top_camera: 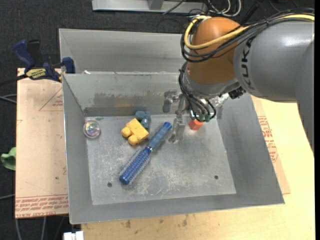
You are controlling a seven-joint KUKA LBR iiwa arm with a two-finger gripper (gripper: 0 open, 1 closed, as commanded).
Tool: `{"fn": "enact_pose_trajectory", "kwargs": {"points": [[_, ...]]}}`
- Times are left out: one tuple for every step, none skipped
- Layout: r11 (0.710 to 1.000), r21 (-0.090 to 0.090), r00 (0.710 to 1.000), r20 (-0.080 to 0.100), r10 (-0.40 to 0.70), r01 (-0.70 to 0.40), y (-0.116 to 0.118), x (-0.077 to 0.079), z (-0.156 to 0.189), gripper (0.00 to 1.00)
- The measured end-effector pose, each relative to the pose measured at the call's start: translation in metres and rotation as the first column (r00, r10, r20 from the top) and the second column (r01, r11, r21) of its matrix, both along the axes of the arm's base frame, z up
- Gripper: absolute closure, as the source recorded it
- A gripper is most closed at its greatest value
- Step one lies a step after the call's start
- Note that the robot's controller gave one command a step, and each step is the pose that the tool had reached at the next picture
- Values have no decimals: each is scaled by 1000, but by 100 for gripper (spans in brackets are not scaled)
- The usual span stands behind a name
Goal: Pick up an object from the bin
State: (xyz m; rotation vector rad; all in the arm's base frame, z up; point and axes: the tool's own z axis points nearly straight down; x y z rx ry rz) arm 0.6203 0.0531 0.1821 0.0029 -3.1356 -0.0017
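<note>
My gripper (176,132) hangs low over the middle of the bin's back half, its tip right beside the upper end of a blue brush (144,155). The brush lies slanted on the bin floor, bristled end toward the front left, smooth handle end by the gripper. A yellow block (134,132) sits just left of the brush, and a small blue-grey piece (143,117) lies behind that block. On the gripper's right, partly under the wrist, lies a small red thing (195,125). Nothing shows in the gripper's grasp.
A shiny clear ball (92,129) rests near the left wall. The arm with its orange dome and cables reaches in from the right and covers the back right corner. The bin's sloped walls rise close behind the gripper.
</note>
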Motion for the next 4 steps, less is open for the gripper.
{"fn": "enact_pose_trajectory", "kwargs": {"points": [[892,-2,892,16,452,-452,39,0,-109,0],[821,4,821,7,571,-571,100,-66,-112,0],[825,1,825,6,565,-565,96,-65,-113,100],[833,-2,833,14,553,-553,101,-86,29,100]]}}
